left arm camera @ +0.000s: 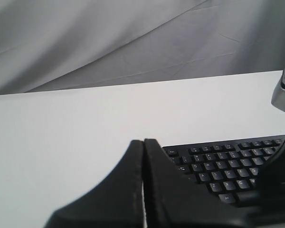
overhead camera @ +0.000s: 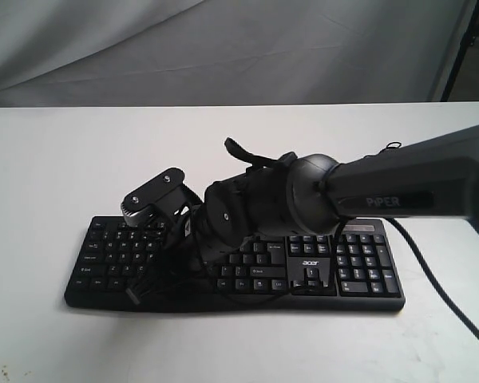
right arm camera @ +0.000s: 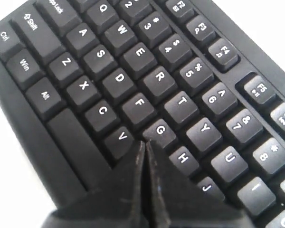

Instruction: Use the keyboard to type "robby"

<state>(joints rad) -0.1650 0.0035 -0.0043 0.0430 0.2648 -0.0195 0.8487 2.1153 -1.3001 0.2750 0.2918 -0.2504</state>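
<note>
closed tight, empty: right gripper (right arm camera: 145, 144), left gripper (left arm camera: 143, 141). with right, poised by v/g on keyboard (right arm camera: 133, 71); likely 'b' step; next needs short straight dab.

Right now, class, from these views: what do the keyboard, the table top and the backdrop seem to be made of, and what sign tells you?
The keyboard looks like moulded plastic: matt black, white printed legends, a soft sheen on the keycaps. The table top is smooth matt white, possibly laminate; the look leaves it open. The backdrop seems grey cloth, judging by its folds.
</note>
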